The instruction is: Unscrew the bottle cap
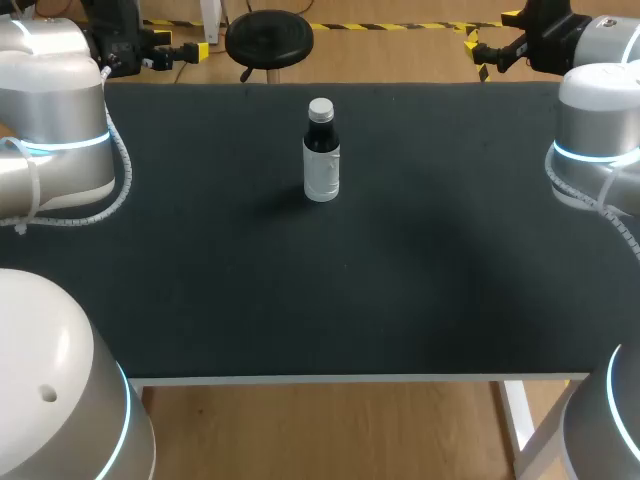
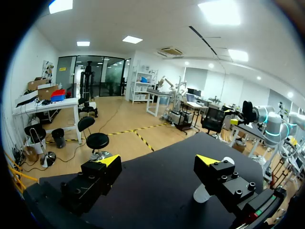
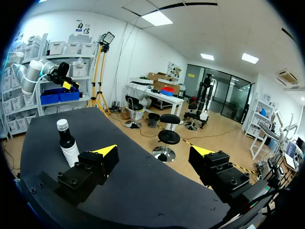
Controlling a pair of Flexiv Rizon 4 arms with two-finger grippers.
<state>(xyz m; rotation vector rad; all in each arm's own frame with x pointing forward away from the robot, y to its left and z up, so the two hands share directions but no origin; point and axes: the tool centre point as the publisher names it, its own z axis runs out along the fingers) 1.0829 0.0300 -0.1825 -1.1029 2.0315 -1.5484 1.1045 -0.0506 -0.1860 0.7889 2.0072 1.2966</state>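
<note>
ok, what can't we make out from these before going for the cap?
- Left wrist view: bottle mostly hidden behind a finger of the left pincer; only its base and a sliver of cap show.
- Head view: right pincer too small at the far corner to read its jaws.
- Cap tight or already loosened: no view tells.

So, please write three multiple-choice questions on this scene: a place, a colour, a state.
1. Where is the bottle? A. lying at the near edge B. upright on the table, far middle C. inside a box
2. What colour is its cap? A. red B. green C. silver-grey
3. How are the left pincer and right pincer? A. both open, empty B. both shut on the bottle C. one shut on the cap
Answers: 1 B, it stands alone there. 2 C, the cap looks pale grey. 3 A, each shows a wide empty gap.
</note>
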